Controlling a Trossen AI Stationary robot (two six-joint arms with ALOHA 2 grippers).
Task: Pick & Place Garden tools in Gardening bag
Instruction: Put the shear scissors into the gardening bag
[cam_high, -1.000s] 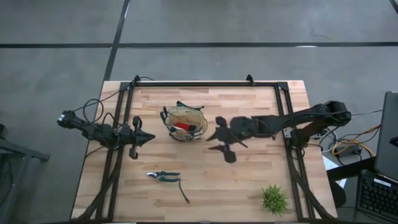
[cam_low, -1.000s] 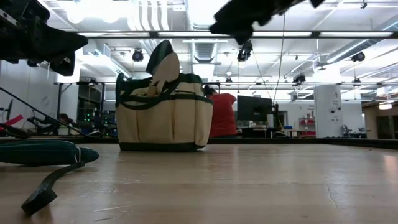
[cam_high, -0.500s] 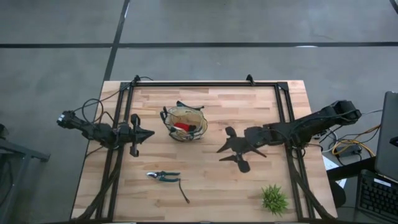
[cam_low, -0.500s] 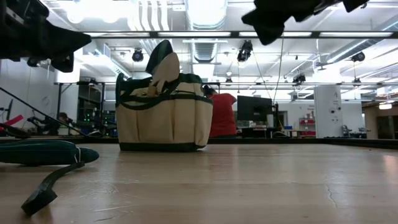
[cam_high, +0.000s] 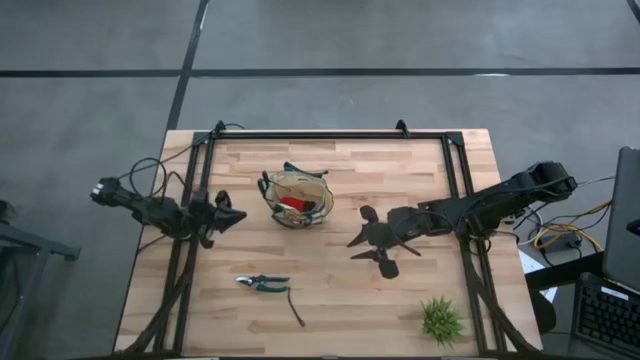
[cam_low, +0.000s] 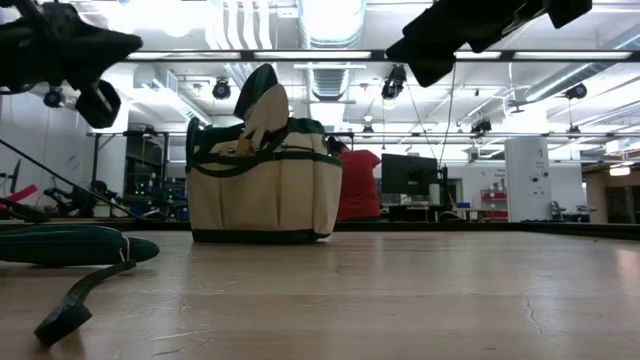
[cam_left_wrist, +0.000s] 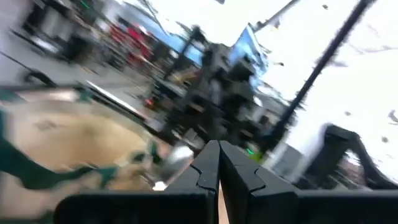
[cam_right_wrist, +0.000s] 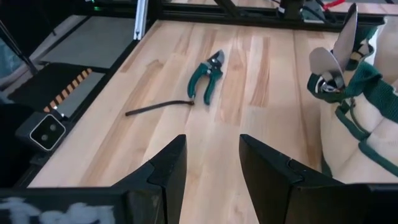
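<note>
Right wrist view shows my right gripper (cam_right_wrist: 211, 171) with its two dark fingers standing apart, nothing between them, pointed across the bare wood toward the green-handled pruners (cam_right_wrist: 207, 76). In the high view that same claw (cam_high: 362, 240) hangs over the middle of the table (cam_high: 420, 170), to the right of the gardening bag (cam_high: 296, 199) and well apart from the pruners (cam_high: 262, 283), which lie nearer the front edge, left of centre. My left gripper (cam_high: 232, 215) waits just left of the bag, its fingers pressed together on nothing.

The bag already holds silver trowel blades (cam_right_wrist: 336, 62) poking up past its rim, and something red (cam_high: 291, 204) shows inside from above.

The pruners look like the last tool out. I judge them rigid and fairly light, but the smooth handles may slip and the halves could pivot. A dark strap (cam_right_wrist: 158, 107) trails from the handle end and will drag limp. I would pinch across both handles close to the pivot, where they lie closest together and the weight should balance.
</note>
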